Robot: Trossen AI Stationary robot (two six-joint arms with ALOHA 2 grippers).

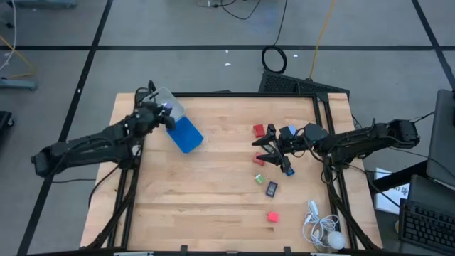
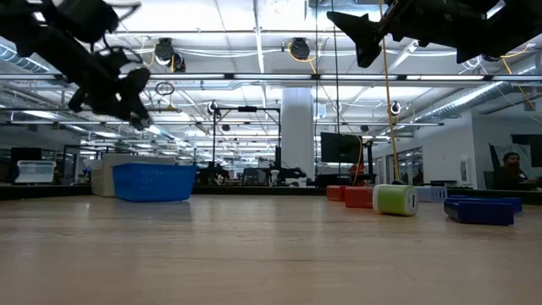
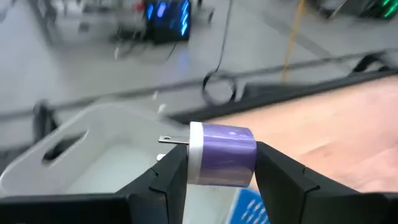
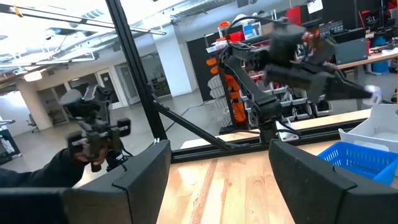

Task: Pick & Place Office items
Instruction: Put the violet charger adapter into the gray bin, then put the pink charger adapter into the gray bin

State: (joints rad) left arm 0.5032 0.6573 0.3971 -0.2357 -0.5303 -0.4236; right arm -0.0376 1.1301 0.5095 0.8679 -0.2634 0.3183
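Purple plug [image 3: 222, 154] sits clamped between left gripper [image 3: 221, 180] jaws.

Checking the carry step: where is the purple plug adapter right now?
The purple plug adapter sits clamped in the left gripper, held in the air over the clear box at the table's far left.

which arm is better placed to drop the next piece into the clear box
Left. Its gripper already holds a purple-and-white plug adapter over the clear plastic box; the right gripper hangs empty near the scattered pieces.

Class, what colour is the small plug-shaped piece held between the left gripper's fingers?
Purple with a white band, best seen in the left wrist view: the small plug-shaped piece.
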